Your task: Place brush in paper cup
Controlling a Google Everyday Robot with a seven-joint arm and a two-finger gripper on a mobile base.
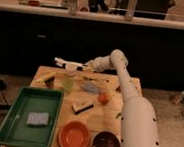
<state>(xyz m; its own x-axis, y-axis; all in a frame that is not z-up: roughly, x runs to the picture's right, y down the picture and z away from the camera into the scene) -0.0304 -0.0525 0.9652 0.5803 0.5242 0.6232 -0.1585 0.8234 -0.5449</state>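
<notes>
My gripper (85, 65) is at the far side of the wooden table (108, 115) and is shut on the brush (65, 62). The brush is long and white with a dark section near the fingers, and I hold it roughly level in the air, pointing left. The small white paper cup (71, 74) stands on the table just below the brush's middle. A pale green tumbler (68, 84) stands right in front of the cup and hides its lower part.
A yellow-handled tool (47, 76) lies at the far left. A blocky scrub brush (82, 106) and a small orange object (103, 97) sit mid-table. A green tray (9, 123) holds a blue sponge (38, 118). An orange bowl (74, 136) and a dark bowl (106, 145) stand at the front.
</notes>
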